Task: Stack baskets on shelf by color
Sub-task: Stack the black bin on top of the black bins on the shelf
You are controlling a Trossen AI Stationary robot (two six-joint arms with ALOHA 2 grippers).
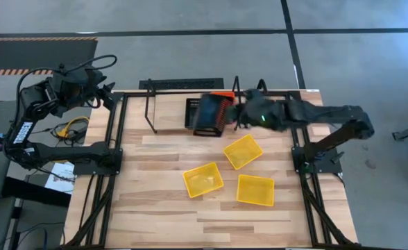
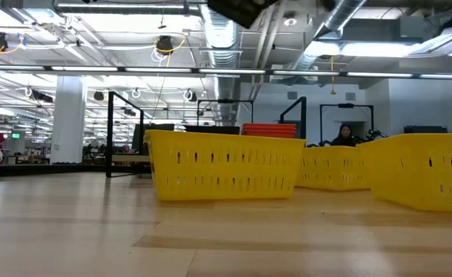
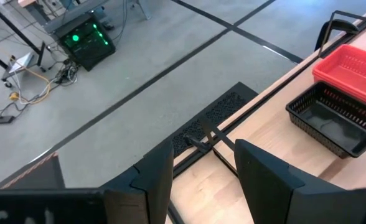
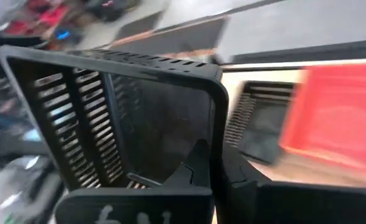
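Note:
My right gripper (image 1: 233,114) reaches over the shelf (image 1: 169,118) from the table's right, shut on a black basket (image 1: 209,117) that hangs tilted above it; the low view shows this basket (image 2: 241,9) high in the air. Another black basket (image 3: 335,118) rests by its bottom on the shelf board, with red baskets (image 3: 354,68) just beside it. Three yellow baskets (image 1: 243,151), (image 1: 203,179), (image 1: 255,189) sit apart on the tabletop. My left gripper (image 3: 205,168) waits open beyond the table's far left corner (image 1: 109,96). My right gripper holds the black basket by one side wall at its rim (image 4: 218,134), one finger (image 4: 195,165) inside the basket and the other (image 4: 240,171) outside. The basket is lifted clear and tipped on edge, its open side turned toward the camera.
The shelf's upright wire loops (image 1: 150,107) stand at both its ends. The black arm bases (image 1: 96,160), (image 1: 318,161) sit at the table's left and right edges. Bare plank tabletop (image 1: 155,208) lies toward the near edge.

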